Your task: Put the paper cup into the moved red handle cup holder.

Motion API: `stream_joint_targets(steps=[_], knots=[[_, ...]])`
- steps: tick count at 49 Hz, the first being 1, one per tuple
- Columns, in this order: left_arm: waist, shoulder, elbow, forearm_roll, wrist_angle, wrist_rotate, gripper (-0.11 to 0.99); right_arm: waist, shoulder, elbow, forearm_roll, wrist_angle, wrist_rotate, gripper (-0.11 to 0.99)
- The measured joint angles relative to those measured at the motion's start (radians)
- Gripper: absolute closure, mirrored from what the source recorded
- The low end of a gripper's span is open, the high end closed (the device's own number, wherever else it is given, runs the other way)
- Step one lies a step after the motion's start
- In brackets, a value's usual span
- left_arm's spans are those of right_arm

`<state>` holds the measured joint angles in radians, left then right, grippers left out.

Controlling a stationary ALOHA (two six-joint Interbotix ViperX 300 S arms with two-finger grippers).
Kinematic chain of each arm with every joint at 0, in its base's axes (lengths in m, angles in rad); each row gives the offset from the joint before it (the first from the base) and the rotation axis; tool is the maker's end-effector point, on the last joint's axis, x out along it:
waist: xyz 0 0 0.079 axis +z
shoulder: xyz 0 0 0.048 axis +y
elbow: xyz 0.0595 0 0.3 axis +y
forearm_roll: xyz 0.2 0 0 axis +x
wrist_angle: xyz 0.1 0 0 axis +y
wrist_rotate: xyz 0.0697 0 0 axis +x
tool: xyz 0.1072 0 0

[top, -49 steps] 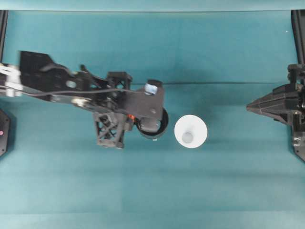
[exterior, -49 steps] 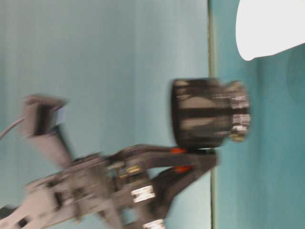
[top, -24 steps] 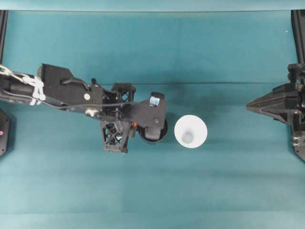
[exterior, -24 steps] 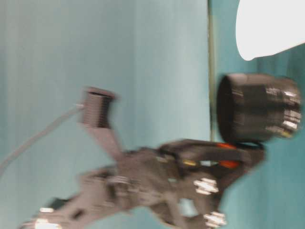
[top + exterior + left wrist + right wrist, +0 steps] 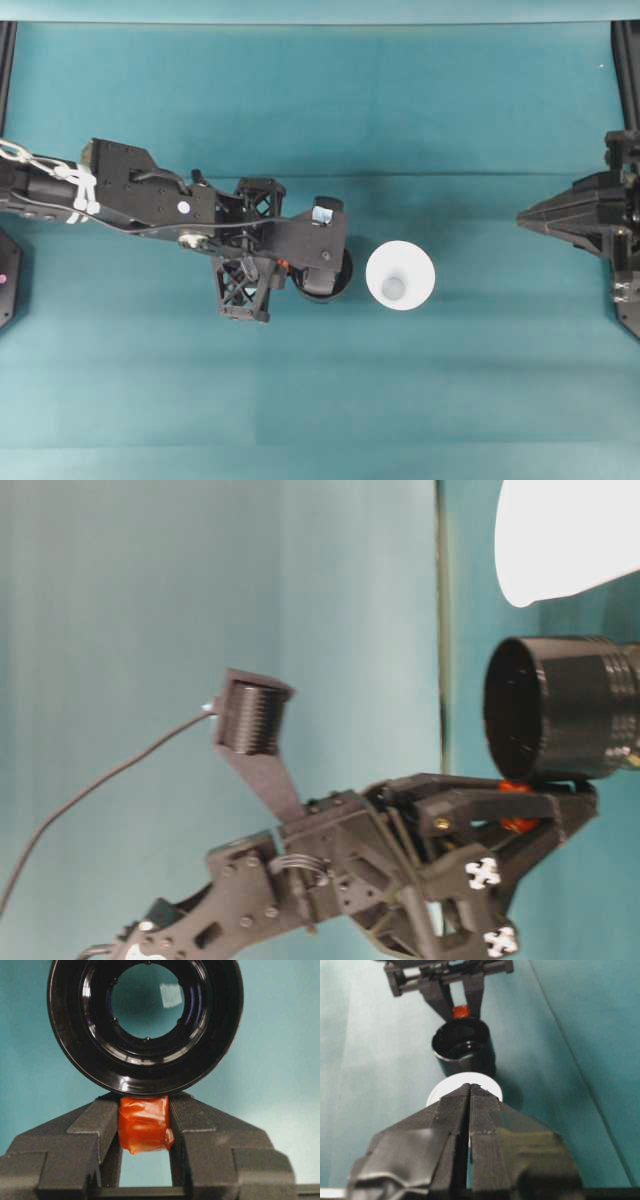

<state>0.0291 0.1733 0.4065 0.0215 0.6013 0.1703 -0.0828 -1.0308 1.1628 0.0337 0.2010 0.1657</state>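
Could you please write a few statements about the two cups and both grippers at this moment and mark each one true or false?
1. The left gripper is shut on the orange-red handle tab of the black cup holder. True.
2. The white paper cup already sits inside the holder. False: it stands on the teal table beside the holder, apart from it.
3. The right gripper is shut and holds nothing. True.
4. The paper cup lies tipped on its side. False: it stands upright, its open rim facing up.
5. The holder is empty. True: the wrist view looks straight through it to the teal table.
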Motion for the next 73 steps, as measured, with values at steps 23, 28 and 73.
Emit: stream_joint_targets(steps=[23,28,73], knots=[[-0.020,0.023,0.002,0.000,-0.017,-0.002,0.61,-0.002,0.000,0.000,0.000,-0.002,0.000,0.98],[-0.014,0.023,0.002,0.000,-0.017,0.000,0.61,-0.002,-0.002,0.000,0.000,0.000,0.000,0.98],[-0.009,0.049,-0.034,0.000,0.023,-0.006,0.61,-0.002,-0.003,0.005,0.000,0.000,0.000,0.98]])
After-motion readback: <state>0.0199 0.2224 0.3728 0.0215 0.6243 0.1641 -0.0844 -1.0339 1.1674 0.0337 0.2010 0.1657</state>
